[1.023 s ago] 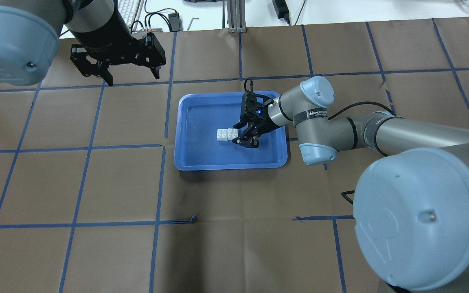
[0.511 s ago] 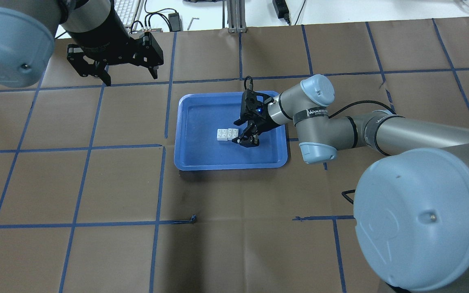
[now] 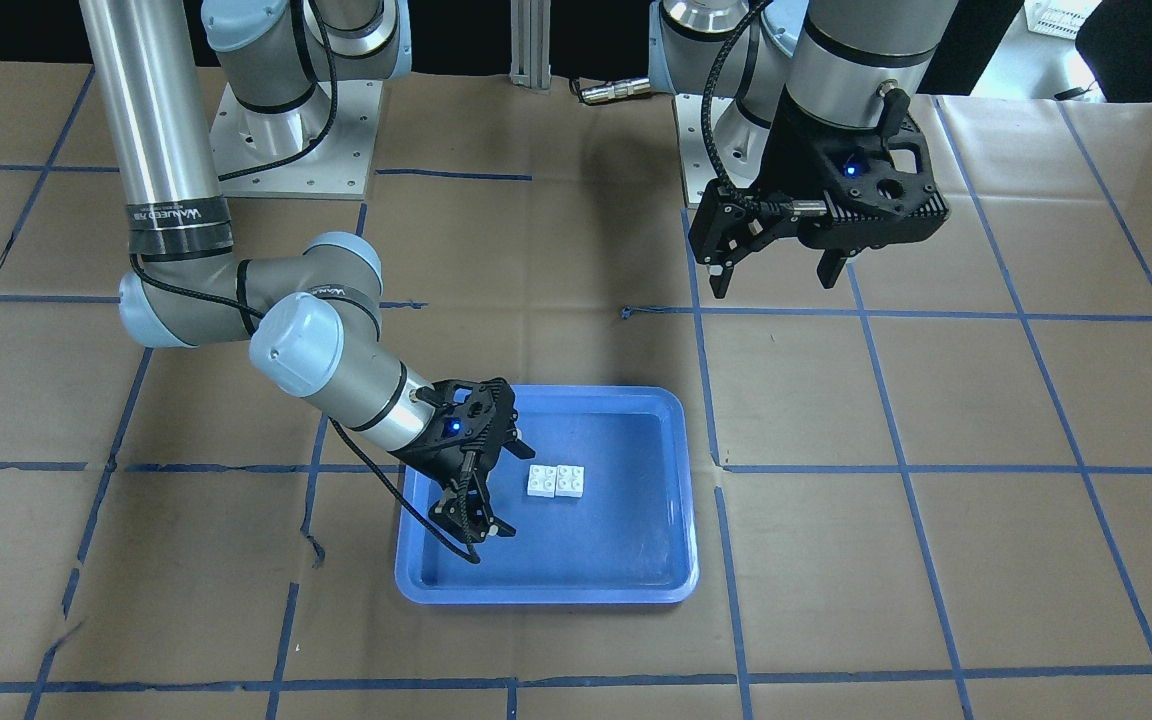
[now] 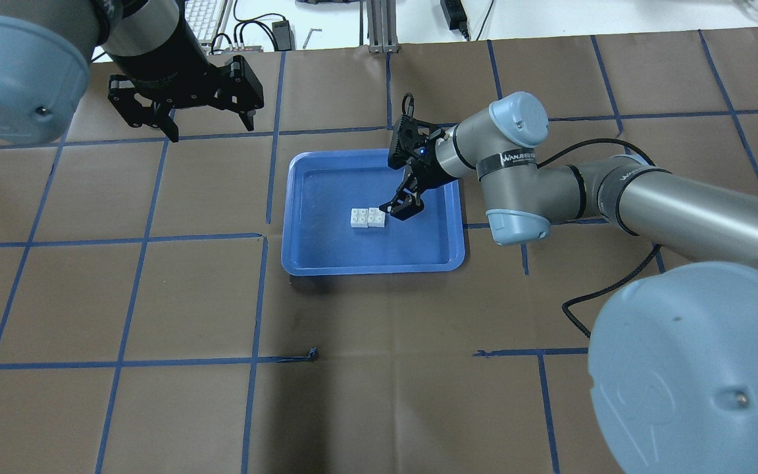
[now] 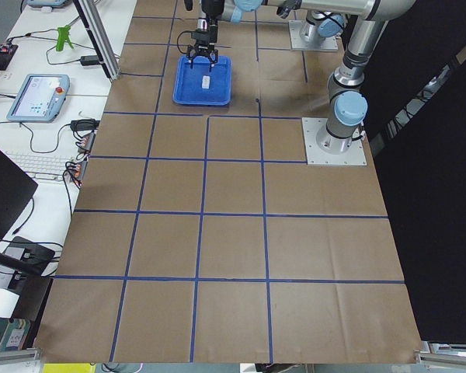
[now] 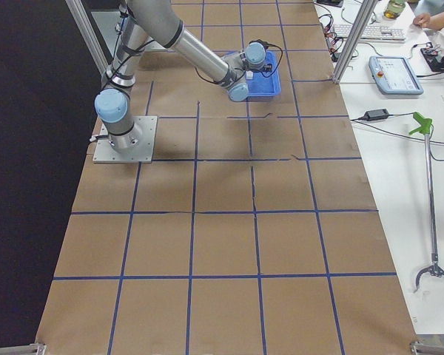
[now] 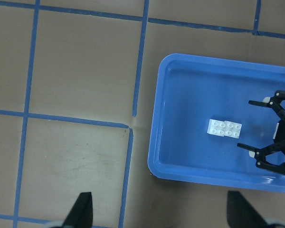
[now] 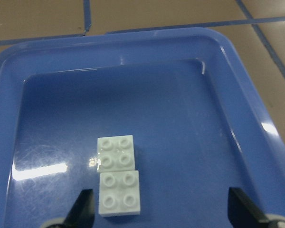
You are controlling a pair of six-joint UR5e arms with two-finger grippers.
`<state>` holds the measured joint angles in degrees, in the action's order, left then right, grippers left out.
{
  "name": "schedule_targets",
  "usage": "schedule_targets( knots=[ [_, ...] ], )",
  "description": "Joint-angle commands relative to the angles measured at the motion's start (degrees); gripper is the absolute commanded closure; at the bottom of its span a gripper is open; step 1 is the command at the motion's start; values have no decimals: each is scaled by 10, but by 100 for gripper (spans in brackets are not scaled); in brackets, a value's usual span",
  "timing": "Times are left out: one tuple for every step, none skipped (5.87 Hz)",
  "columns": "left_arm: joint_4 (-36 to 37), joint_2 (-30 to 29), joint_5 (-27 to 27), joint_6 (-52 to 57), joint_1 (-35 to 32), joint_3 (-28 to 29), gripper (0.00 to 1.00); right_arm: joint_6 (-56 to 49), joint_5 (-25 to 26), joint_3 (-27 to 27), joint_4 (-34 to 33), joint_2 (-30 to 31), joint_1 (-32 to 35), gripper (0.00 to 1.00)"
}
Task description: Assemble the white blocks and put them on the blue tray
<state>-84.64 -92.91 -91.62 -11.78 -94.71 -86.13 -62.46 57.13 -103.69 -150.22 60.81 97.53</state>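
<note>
Bumping risk: right gripper (image 4: 400, 210), jaws apart, hovers at three o'clock of white studded plastic bricks (image 4: 367, 217) in blue plastic tray (image 4: 372, 268); left gripper (image 4: 211, 128) gapes.

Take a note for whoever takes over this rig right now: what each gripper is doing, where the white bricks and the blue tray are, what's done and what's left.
Left gripper: open, empty, hovers over the brown table, clear of the tray.
Right gripper: open, empty, over the tray right beside the bricks.
Two small white studded plastic bricks: studs up, side by side and touching, on the floor of the rectangular blue plastic tray.
Done: both bricks are in the tray.
Left: they are not stacked; check whether they are really joined, then pull the right arm out.
</note>
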Motion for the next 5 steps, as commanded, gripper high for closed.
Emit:
schedule_targets(
  knots=[
    [0,-1,0,0,1,1,1,97,94,56,181,79,-14,0],
    [-2,3,-1,0,-1,1,1,158,131,103,275,95,-20,0],
    [0,-1,-1,0,-1,-1,1,207,192,143,369,111,-32,0],
    [0,-2,-1,0,-1,-2,1,254,225,162,455,139,-54,0],
    [0,1,-1,0,-1,-2,1,329,253,171,547,172,-85,0]
  ],
)
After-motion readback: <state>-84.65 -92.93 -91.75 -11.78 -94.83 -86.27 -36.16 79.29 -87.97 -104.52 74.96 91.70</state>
